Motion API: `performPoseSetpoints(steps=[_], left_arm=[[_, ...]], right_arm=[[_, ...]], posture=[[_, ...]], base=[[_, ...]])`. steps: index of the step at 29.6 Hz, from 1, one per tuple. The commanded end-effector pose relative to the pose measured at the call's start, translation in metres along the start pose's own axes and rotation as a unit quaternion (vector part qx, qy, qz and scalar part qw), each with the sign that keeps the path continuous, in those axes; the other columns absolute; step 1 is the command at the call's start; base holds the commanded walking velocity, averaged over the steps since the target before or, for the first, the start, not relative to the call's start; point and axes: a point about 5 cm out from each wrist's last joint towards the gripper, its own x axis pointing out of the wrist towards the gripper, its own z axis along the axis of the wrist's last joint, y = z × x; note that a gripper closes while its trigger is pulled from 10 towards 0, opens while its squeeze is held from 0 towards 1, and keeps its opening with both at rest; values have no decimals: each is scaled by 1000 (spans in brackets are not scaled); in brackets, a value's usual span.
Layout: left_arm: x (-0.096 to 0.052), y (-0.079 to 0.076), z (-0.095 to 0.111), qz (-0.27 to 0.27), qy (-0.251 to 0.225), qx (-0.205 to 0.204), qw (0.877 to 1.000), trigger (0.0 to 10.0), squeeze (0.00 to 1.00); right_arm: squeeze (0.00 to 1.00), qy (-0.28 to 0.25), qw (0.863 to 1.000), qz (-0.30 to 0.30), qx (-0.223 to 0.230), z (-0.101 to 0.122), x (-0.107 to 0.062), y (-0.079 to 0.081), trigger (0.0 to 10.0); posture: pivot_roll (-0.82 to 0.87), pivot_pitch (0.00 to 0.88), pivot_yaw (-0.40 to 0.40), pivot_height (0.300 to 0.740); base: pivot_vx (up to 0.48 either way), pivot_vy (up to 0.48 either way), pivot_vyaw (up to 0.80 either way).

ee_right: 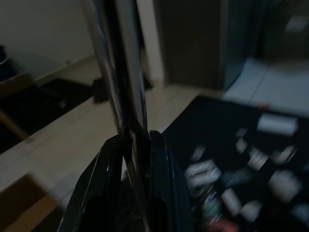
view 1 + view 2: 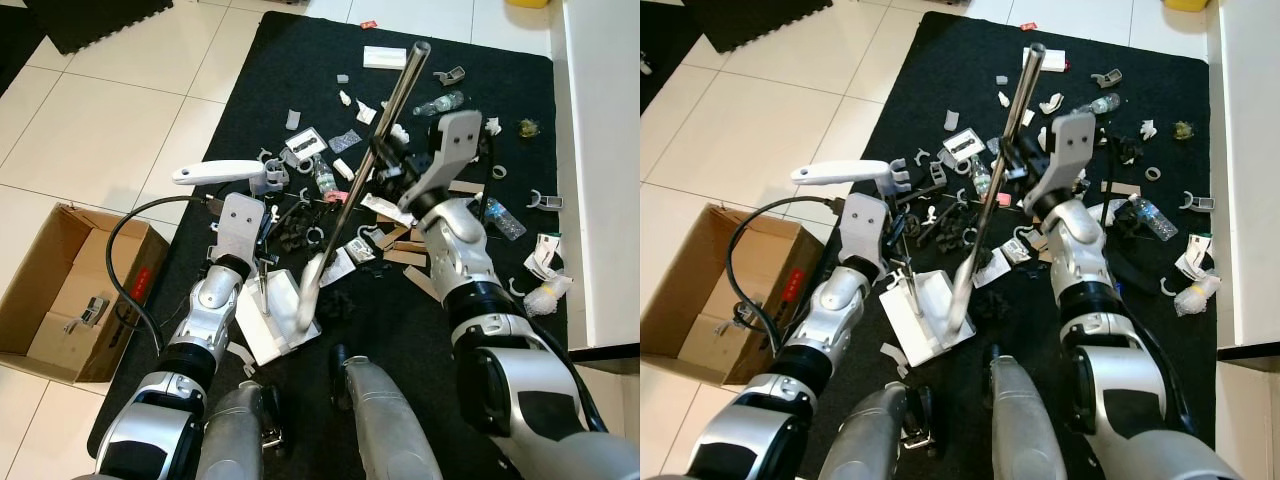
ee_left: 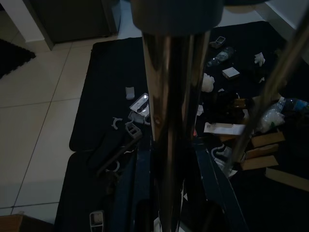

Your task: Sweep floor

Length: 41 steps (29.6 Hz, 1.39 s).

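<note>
Right end effector (image 2: 1015, 160) clamped on broom handle (image 2: 1000, 180), left end effector (image 2: 902, 240) apparently gripping dustpan (image 2: 925, 315) handle

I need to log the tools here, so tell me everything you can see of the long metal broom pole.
The broom pole is a long, shiny metal tube with an open top end, leaning steeply over the black mat. Its lower end meets a white head beside the white dustpan. The right gripper is clamped around it partway up.
</note>
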Motion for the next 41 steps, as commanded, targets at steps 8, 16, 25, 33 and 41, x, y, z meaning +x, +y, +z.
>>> performPoseSetpoints(steps=[8,16,25,33,41], left_arm=[[-13,1,-24,8,56,-1,998,10000,0],[-12,1,-23,7,54,-3,998,10000,0],[-12,1,-23,6,55,-3,998,10000,0],[-12,0,-23,4,55,-4,998,10000,0],[-13,2,-23,6,55,-3,998,10000,0]], right_arm=[[0,-43,993,-20,-109,22,5,-9,10000],[0,32,983,14,-178,-1,-7,-14,10000],[0,45,975,-23,-217,3,-16,-38,10000],[0,105,969,-33,-222,-17,-44,-58,10000],[0,190,955,0,-226,-56,-73,-49,10000]], posture=[[37,277,24,740],[37,279,24,740],[35,281,29,740],[29,285,30,740],[36,287,33,740]], base=[[0,0,0],[0,0,0],[0,0,0],[0,0,0],[0,0,0]])
